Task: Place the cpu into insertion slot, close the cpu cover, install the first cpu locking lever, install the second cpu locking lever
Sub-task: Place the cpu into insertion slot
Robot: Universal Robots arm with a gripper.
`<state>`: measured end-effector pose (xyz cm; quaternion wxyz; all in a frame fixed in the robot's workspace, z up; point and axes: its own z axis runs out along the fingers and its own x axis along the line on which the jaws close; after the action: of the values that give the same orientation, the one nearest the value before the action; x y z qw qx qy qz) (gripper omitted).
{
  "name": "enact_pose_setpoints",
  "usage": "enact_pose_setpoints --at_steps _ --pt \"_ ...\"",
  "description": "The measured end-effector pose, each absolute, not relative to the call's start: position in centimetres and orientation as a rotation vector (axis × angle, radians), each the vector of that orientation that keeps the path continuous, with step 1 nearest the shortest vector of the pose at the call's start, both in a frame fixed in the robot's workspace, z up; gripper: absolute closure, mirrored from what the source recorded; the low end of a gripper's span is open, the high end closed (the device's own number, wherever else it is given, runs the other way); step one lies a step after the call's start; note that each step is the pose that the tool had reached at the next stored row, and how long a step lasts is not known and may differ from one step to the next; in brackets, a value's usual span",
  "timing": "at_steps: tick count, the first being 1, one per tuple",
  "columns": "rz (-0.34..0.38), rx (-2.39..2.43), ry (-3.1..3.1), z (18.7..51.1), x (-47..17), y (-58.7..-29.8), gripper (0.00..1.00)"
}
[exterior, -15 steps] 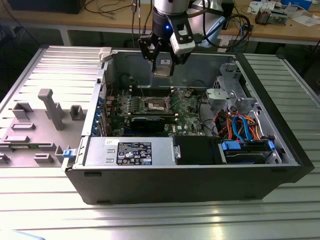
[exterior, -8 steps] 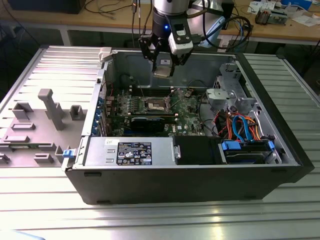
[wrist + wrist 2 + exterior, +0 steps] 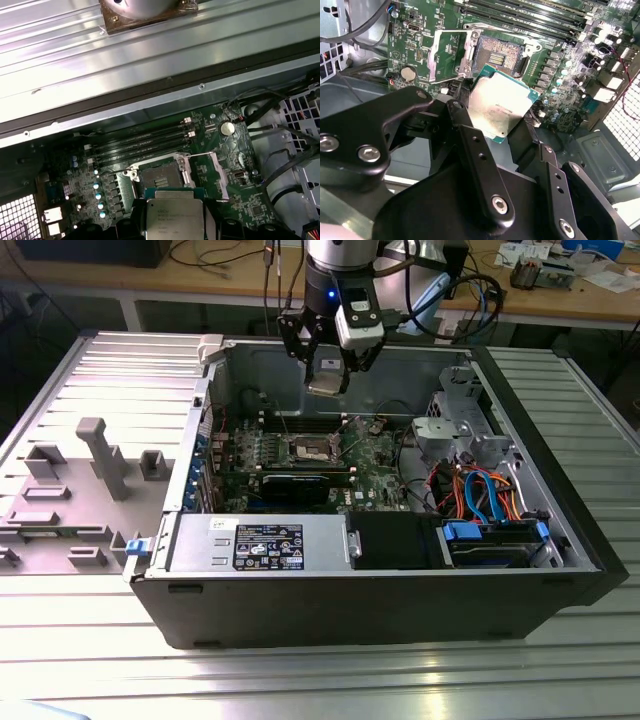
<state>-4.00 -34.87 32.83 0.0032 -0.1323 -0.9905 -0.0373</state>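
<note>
Above the board: gripper (image 3: 327,372) hangs inside the open case (image 3: 350,610), well clear of the slot
Grip: fingers pinch the cpu (image 3: 500,107) by two opposite edges, metal top facing the wrist cameras
Cpu pose: looks slightly skewed to the slot in the second wrist view, not squared up
Slot (image 3: 497,57): bare, contacts exposed, just beyond the cpu in both wrist views
Cover (image 3: 449,54): swung open beside the slot, out of the path
Do it well: level the chip, square its corners to the slot rim, centre over it, go straight down slowly, no sliding across the contacts
Risk: skew at touch-down could bend contacts; release only once seated flat
</note>
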Motion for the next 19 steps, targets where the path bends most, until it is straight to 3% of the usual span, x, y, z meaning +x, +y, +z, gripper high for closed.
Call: enact_pose_setpoints --at_steps 19 --pt "-0.100 -0.541 -3.091 32.79 -4.00 -34.87 0.45"
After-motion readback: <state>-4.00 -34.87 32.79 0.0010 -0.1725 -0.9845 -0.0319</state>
